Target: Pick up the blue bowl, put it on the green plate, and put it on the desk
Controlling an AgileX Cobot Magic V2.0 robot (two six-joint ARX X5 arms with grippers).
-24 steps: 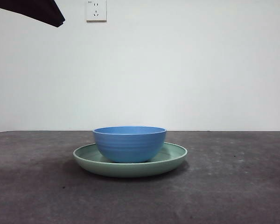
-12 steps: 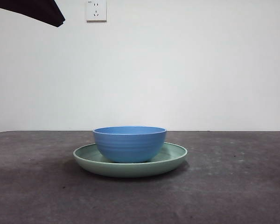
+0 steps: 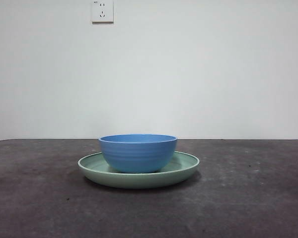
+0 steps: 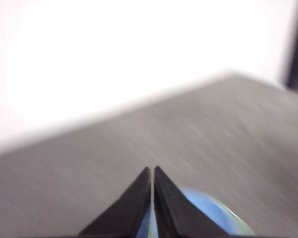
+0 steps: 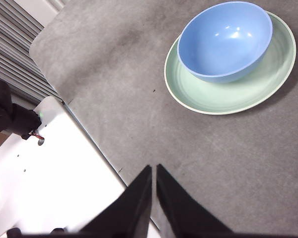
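Front view: arm gone; blue bowl (image 3: 138,152) unmoved.

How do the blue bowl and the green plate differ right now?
The blue bowl is medium blue; the green plate is pale mint. The bowl is deep and narrower, the plate shallow and wider. The bowl sits on the plate, while the plate rests on the desk. Both are round and upright.

place: robot test lab | evidence: bare white wall (image 3: 198,74); white wall socket (image 3: 102,11); speckled grey-brown desk (image 3: 248,198); white rig base plate (image 5: 44,173)
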